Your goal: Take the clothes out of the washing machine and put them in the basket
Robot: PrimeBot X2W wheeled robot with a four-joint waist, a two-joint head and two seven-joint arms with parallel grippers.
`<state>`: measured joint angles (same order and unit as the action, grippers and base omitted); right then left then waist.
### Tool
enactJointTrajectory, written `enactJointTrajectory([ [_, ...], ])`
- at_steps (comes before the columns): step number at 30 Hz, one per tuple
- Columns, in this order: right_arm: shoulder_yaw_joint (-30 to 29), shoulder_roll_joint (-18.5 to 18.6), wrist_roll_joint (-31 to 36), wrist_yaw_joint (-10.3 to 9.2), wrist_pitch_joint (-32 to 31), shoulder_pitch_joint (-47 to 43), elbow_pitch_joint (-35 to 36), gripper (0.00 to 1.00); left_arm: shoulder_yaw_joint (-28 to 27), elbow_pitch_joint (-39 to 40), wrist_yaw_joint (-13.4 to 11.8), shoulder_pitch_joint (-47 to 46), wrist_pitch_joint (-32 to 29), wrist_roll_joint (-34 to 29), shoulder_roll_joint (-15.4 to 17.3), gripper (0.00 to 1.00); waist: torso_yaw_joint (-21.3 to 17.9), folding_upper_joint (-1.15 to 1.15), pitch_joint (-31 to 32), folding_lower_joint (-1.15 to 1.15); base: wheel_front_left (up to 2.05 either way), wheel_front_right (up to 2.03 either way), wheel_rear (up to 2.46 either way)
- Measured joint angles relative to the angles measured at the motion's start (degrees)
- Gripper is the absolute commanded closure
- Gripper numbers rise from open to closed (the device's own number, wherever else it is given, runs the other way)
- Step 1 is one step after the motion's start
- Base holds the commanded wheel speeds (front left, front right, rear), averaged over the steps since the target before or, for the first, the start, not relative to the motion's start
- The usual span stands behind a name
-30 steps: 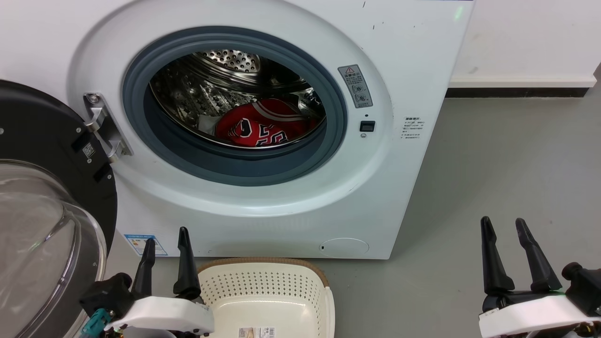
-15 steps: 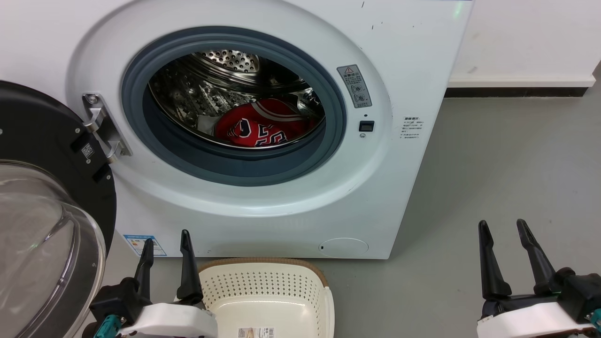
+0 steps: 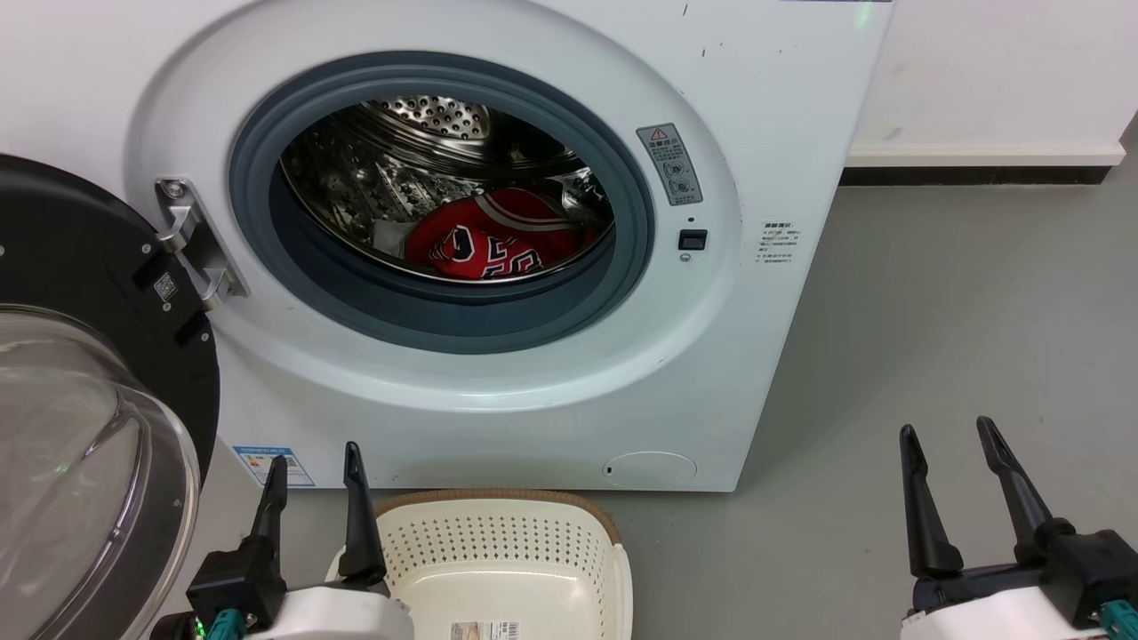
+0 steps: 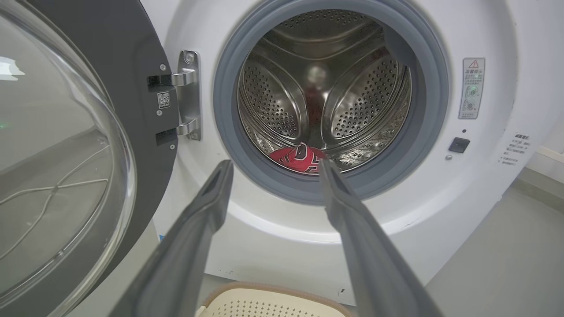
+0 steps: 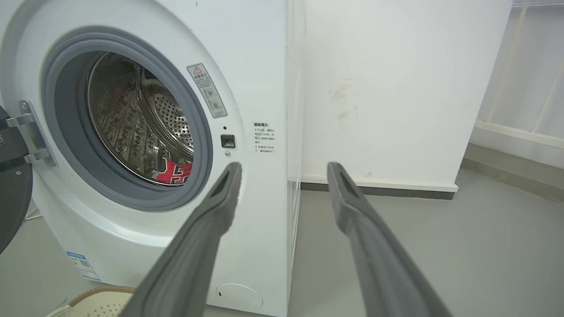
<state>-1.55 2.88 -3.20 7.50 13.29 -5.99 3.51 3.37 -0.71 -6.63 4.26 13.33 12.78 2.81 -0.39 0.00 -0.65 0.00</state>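
Note:
The white washing machine (image 3: pixel 782 107) has its door (image 3: pixel 80 427) swung open to the left. Red clothes (image 3: pixel 498 236) with black-and-white lettering lie at the bottom of the steel drum, also visible as red clothes (image 4: pixel 299 157) and red clothes (image 5: pixel 175 172). The cream basket (image 3: pixel 502 560) stands on the floor in front of the machine, with nothing in the part I can see. My left gripper (image 3: pixel 313 458) is open, low beside the basket's left rim. My right gripper (image 3: pixel 947 436) is open over the floor to the machine's right. Both hold nothing.
Grey floor (image 3: pixel 960 311) stretches to the right of the machine. A white wall with a dark baseboard (image 3: pixel 978 175) runs behind it. The open glass door (image 4: pixel 57 167) stands close on my left side.
Both grippers have sunk slightly toward the bottom of the head view, still open. The view itself has shifted a little; the clothes and basket are unmoved.

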Motion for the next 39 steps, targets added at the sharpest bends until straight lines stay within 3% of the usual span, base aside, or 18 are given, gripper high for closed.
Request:
enactJointTrajectory([
  [16, 0.7, 0.0, 5.3, 0.0, 1.6, -1.1, 0.6, 0.0, 0.3, 0.7, -0.7, 1.2, 1.6, -4.7, 0.0, 0.0, 0.0, 0.0, 0.4, 0.0, 0.0, 0.0, 0.0],
  [39, 0.0, 0.0, 4.1, 0.0, 1.8, -1.4, -0.6, 0.0, 0.0, -1.4, 0.0, 1.4, 1.7, -4.0, 0.0, 0.0, 0.0, 0.0, 0.6, 0.0, 0.0, 0.0, 0.0],
])
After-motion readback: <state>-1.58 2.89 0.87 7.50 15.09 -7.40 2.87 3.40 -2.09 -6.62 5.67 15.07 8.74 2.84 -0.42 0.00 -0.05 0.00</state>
